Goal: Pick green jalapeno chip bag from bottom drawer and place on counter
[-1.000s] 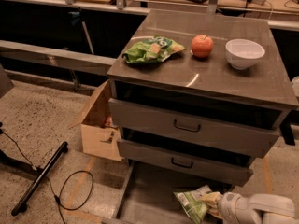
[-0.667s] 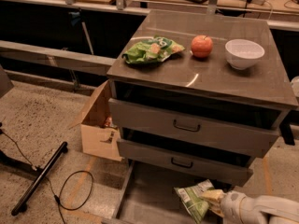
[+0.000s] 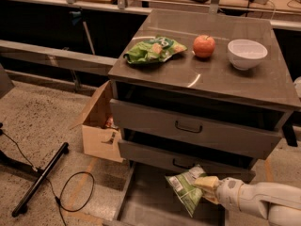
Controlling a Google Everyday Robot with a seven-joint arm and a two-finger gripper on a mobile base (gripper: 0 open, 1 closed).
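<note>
1. The green jalapeno chip bag is at the bottom of the frame, a bit right of the middle. It hangs tilted over the bottom drawer, which is pulled out.
2. The gripper comes in from the lower right of the frame on a white arm. Its two fingers are pinched tight on the right edge of the bag, so the bag is in its hold.
3. The bag looks lifted off the drawer floor. So the picking part seems about done.
4. What is left is the bigger part. The bag must go up past the two drawers with black handles and be set down on the counter.
5. The counter fills the upper middle and right of the frame. On it lie a lime-green bag, a red apple and a white bowl. There is bare room at the front of the counter, which looks like a good spot for the bag.
6. The dark-green bag has a white label patch with tiny dark marks. The words are too small to read.
7. The lime-green bag has orange and white print, but no name can be read there. No other writing shows.
</note>
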